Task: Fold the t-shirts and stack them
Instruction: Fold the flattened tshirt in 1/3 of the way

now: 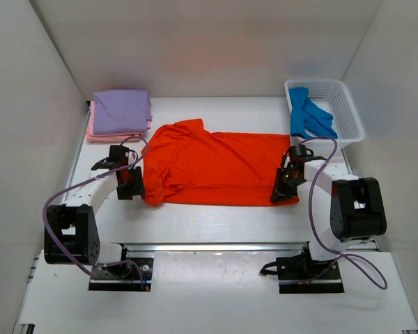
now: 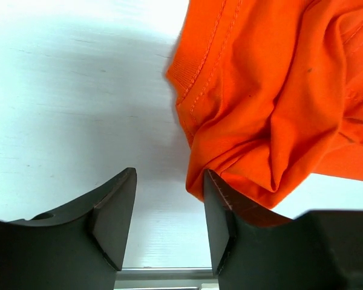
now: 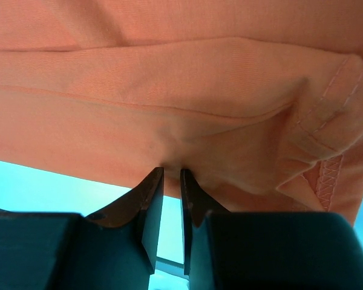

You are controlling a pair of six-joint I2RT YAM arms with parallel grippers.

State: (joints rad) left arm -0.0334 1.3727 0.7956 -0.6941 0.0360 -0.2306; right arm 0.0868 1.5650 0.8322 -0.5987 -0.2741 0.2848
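Observation:
The orange-red t-shirt [image 1: 216, 163] lies spread across the middle of the table, its left end bunched up. My left gripper [image 1: 134, 182] sits at that bunched left edge. In the left wrist view it [image 2: 169, 172] is open with bare table between the fingers, and the right finger touches the cloth's [image 2: 272, 90] folded edge. My right gripper [image 1: 284, 188] is at the shirt's near right corner. Its jaws [image 3: 170, 170] are nearly closed, with a fold of the shirt's [image 3: 169, 90] edge pinched at the tips. A lavender t-shirt [image 1: 122, 111] lies folded on a pink one [image 1: 97, 133] at the back left.
A white mesh basket [image 1: 348, 104] stands at the back right with a blue t-shirt [image 1: 308, 115] draped in it. White walls close in the table on three sides. A metal rail [image 1: 216, 246] runs along the near edge.

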